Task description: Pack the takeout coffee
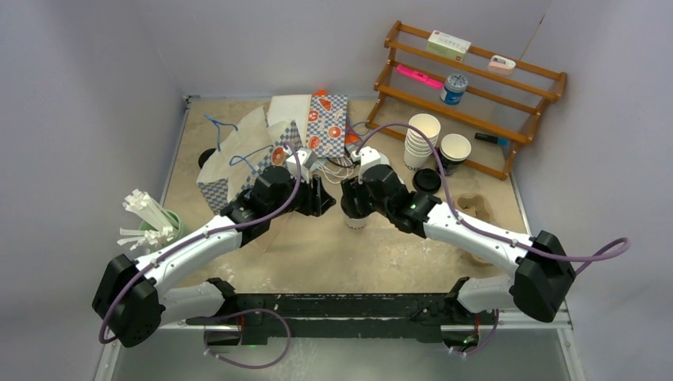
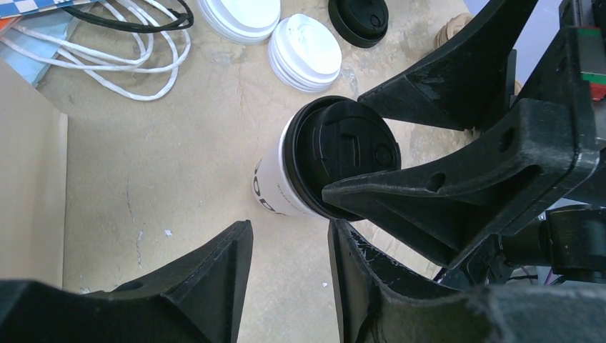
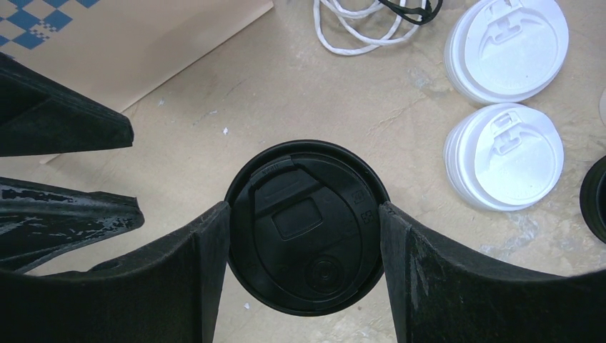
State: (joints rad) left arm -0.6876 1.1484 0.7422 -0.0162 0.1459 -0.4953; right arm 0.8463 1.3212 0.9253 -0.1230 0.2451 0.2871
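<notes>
The takeout coffee [image 3: 307,225], a pale paper cup with a round black sip lid, stands upright on the tan table near the middle [image 1: 355,223]. My right gripper [image 3: 304,212] comes down over it, and both fingers press the sides of the lid rim. In the left wrist view the cup [image 2: 275,189] shows its white wall with dark print, one right-arm finger [image 2: 400,189] lying across the lid. My left gripper [image 2: 289,232] hangs open just left of the cup, apart from it, with only bare table between its fingers. From above, the left gripper [image 1: 320,198] faces the right gripper [image 1: 357,208].
A checkered paper bag [image 1: 246,159] lies open behind the left arm, white string handles [image 2: 107,50] beside it. Two stacks of white lids [image 3: 504,157] sit right of the cup. Lidless cups [image 1: 419,139], a black lid [image 1: 427,180], a wooden rack [image 1: 476,87] and a cup of stirrers [image 1: 151,218] stand around.
</notes>
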